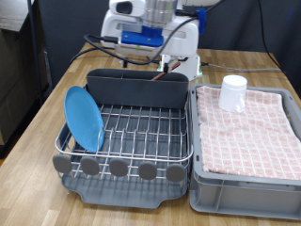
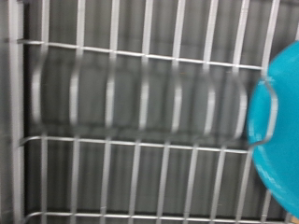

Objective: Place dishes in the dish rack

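A round light-blue plate [image 1: 83, 118] stands on edge in the slots at the exterior view's left side of the silver wire dish rack [image 1: 141, 127]. The wrist view looks down on the rack's wires [image 2: 140, 140] with the plate's rim [image 2: 280, 140] at one side. A plain white cup [image 1: 233, 92] sits upside down on the pink checkered cloth [image 1: 249, 132] to the exterior view's right. No gripper fingers show in the wrist view; the arm's gripper [image 1: 150, 33] is seen at the exterior view's top.
The rack's dark grey caddy [image 1: 136, 87] runs along its far edge, and round dark discs [image 1: 118, 168] line its near edge. A grey crate [image 1: 246, 181] holds the cloth, close against the rack. Cables lie near the robot base on the wooden table [image 1: 38, 113].
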